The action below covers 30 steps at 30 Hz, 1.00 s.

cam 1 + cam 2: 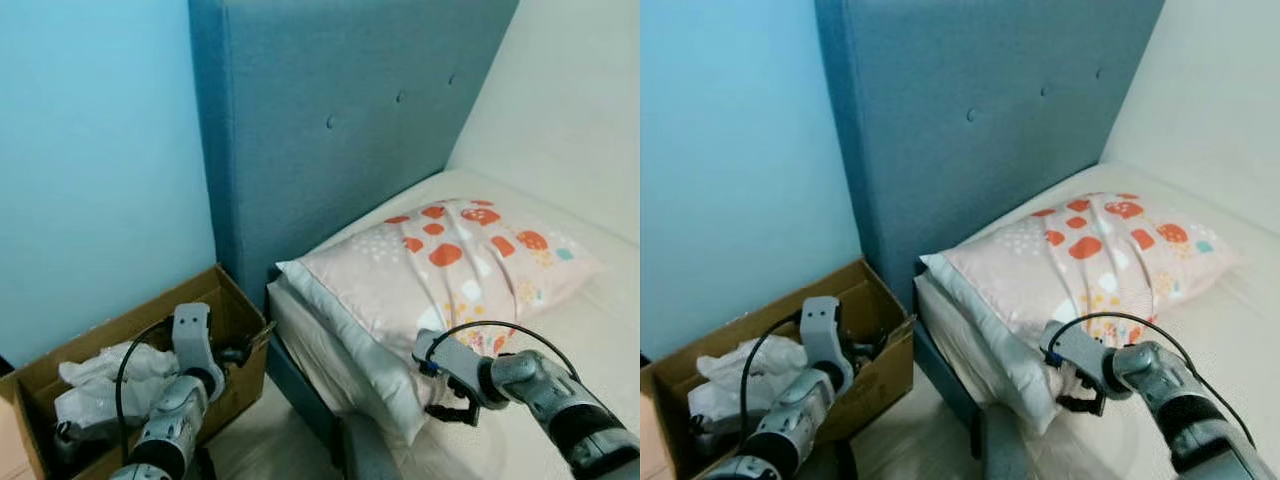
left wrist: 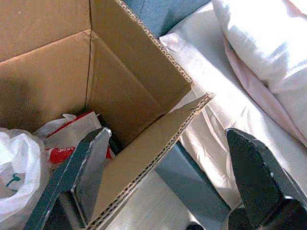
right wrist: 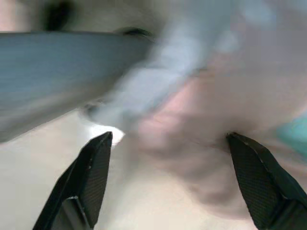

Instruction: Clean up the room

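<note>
My right gripper point(image 3: 168, 184), fingers spread, reaches the pillow point(image 1: 450, 265) lying on the bed point(image 1: 590, 330); straightening looks under way. My left gripper point(image 2: 168, 187), also spread, hovers over the cardboard box point(image 2: 144, 86). Next I need a firm pinch on the pillow's edge.

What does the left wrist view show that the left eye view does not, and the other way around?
The left wrist view alone shows red-printed packaging deep in the cardboard box, with the open left gripper astride the box's front wall. The left eye view alone shows the padded blue headboard's buttons, the pillow's red-spotted top and the right gripper by the pillow. Both show the box, white plastic bags and the mattress.
</note>
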Tool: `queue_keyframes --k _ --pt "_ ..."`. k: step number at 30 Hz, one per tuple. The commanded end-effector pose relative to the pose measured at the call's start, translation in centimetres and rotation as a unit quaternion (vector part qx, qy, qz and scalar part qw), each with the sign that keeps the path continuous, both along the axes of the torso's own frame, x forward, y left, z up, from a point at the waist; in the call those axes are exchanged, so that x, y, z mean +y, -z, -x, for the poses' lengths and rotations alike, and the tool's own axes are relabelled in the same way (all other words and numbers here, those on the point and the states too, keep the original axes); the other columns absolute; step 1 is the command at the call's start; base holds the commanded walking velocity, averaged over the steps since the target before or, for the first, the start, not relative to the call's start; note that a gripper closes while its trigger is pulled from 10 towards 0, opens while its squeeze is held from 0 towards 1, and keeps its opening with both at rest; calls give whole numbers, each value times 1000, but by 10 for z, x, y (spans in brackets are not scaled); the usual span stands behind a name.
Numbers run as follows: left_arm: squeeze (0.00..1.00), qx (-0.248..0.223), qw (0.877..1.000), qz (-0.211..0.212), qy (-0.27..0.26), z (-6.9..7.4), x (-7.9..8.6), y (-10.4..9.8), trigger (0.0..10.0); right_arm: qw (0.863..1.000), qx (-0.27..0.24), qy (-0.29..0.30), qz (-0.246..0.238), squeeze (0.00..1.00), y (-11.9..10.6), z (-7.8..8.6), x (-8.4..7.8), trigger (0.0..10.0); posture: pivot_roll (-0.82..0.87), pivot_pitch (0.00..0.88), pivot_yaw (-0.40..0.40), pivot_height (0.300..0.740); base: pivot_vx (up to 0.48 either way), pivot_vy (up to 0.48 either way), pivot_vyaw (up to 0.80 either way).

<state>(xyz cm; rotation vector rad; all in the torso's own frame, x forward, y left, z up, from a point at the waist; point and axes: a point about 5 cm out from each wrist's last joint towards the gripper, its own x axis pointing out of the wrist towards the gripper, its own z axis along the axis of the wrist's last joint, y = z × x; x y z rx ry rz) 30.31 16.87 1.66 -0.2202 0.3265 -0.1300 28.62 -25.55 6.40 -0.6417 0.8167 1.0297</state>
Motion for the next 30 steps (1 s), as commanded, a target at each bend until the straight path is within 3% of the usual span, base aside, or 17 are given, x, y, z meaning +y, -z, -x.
queue_keyframes --k 1,3,4,6,7,9,10,11,13,14,15,16,17,18,21,23,30 --pt "1000 13 1000 -6 1 3 3 5 10000 1000 11 -1 -17 1000 -3 2 -1 10000 -65 68 -100 598 0 0 0" --pt "1000 14 1000 -8 0 4 4 5 10000 1000 12 3 -20 894 -5 2 -3 10000 -63 64 -98 598 0 0 0" --pt "1000 16 1000 -9 0 4 6 5 10000 1000 7 11 -25 561 -8 0 -4 10000 -62 60 -93 598 0 0 0" --pt "1000 16 1000 -9 0 4 6 5 10000 1000 7 11 -25 561 -8 0 -4 10000 -62 60 -93 598 0 0 0" --pt "1000 17 1000 -11 0 4 7 6 10000 999 -8 23 -35 0 -12 -4 -3 10000 -62 59 -93 598 0 0 0" --pt "1000 17 1000 -11 0 4 7 6 10000 999 -8 23 -35 0 -12 -4 -3 10000 -62 59 -93 598 0 0 0" --pt "1000 18 1000 -13 -1 5 9 6 10000 993 -70 64 -64 0 -21 -19 2 10000 -67 51 -90 598 0 0 0" --pt "1000 15 1000 -17 -1 3 9 4 10000 970 -143 162 -109 0 -29 -40 8 10000 -66 46 -88 598 0 0 0" --pt "1000 15 1000 -17 -1 3 9 4 10000 970 -143 162 -109 0 -29 -40 8 10000 -66 46 -88 598 0 0 0" --pt "1000 8 1000 -20 0 1 9 1 10000 933 -175 268 -165 0 -31 -56 18 10000 -66 40 -86 598 0 0 0" --pt "1000 8 1000 -20 0 1 9 1 10000 933 -175 268 -165 0 -31 -56 18 10000 -66 40 -86 598 0 0 0" --pt "1000 0 1000 -26 4 -3 7 -2 10000 895 -179 345 -218 0 -27 -63 32 10000 -65 36 -82 598 0 0 0" --pt "1000 0 1000 -26 4 -3 7 -2 10000 895 -179 345 -218 0 -27 -63 32 10000 -65 36 -82 598 0 0 0" --pt "1000 -10 999 -33 8 -6 4 -7 10000 863 -168 398 -263 0 -21 -65 44 10000 -61 31 -76 598 0 0 0" --pt "1000 -10 999 -33 8 -6 4 -7 10000 863 -168 398 -263 0 -21 -65 44 10000 -61 31 -76 598 0 0 0" --pt "0 -23 998 -56 17 -12 -4 -12 10000 828 -131 459 -295 0 10 -50 64 10000 -46 15 -60 607 0 0 0" --pt "0 0 997 -72 -4 -5 3 -2 10000 823 -98 501 -247 0 56 -15 66 10000 -35 9 -58 622 0 0 0"
